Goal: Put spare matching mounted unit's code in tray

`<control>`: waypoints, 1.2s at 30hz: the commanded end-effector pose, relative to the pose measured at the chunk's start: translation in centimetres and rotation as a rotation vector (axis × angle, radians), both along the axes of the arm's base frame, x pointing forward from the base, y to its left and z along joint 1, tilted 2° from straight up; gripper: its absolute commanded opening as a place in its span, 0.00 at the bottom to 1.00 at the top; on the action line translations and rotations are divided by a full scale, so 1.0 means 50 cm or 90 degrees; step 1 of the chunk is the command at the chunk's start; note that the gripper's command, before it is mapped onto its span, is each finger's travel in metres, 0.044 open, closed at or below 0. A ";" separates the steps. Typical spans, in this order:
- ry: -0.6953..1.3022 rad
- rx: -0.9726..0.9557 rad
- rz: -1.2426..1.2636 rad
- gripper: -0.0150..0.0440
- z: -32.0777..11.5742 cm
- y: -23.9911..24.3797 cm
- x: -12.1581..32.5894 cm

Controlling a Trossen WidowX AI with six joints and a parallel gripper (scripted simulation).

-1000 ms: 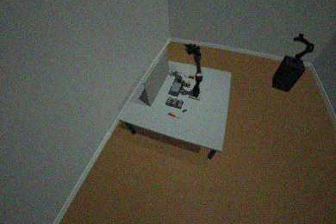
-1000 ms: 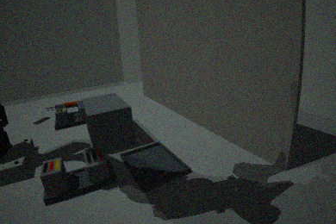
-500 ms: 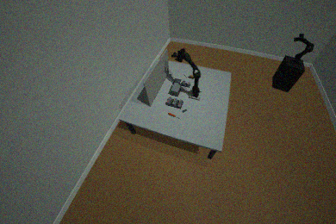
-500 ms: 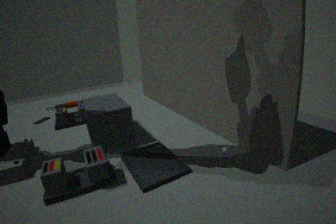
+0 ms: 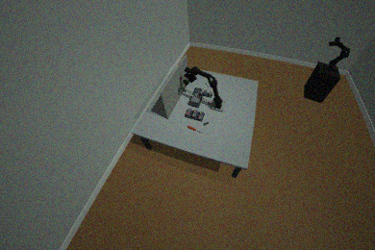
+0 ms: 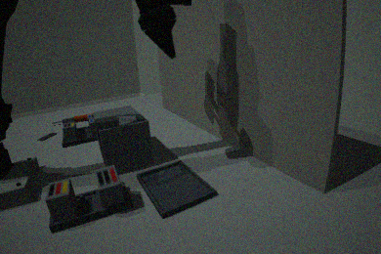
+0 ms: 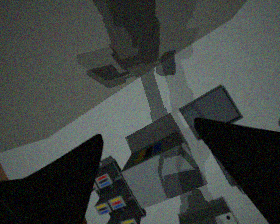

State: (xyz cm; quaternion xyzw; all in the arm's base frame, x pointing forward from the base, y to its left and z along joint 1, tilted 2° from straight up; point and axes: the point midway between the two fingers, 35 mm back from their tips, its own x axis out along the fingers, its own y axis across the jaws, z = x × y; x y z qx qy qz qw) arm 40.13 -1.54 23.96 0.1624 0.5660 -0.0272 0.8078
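My gripper [image 6: 173,53] [image 7: 148,130] is open and empty, high above the table near the upright panel. The grey mounted unit [image 6: 124,147] [image 7: 142,185] stands below the fingers. In the wrist view its back shows a dark strip with small yellow and blue marks, too blurred to read. The tray [image 6: 178,189] [image 7: 212,107] is empty, between the mounted unit and the panel in the exterior view. Spares with coloured stripes sit in a near rack [image 6: 93,207] and a far rack [image 6: 73,141]; a rack [image 7: 127,192] shows several striped labels in the wrist view.
The tall upright panel [image 5: 169,100] [image 6: 288,62] [image 7: 50,80] stands along one side of the table [image 5: 226,137]. An orange-handled tool [image 5: 191,128] and a small dark piece [image 5: 206,123] lie beyond the rack. A second arm [image 5: 342,52] stands on a dark pedestal [image 5: 322,82] away from the table.
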 end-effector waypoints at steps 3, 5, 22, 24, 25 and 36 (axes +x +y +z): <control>0.166 -0.116 0.247 1.00 -0.058 0.107 -0.075; 0.166 -0.116 0.247 1.00 -0.058 0.107 -0.075; 0.166 -0.116 0.247 1.00 -0.058 0.107 -0.075; 0.166 -0.116 0.247 1.00 -0.058 0.107 -0.075; 0.166 -0.116 0.247 1.00 -0.058 0.107 -0.075; 0.085 -0.213 0.811 1.00 -0.111 0.400 -0.214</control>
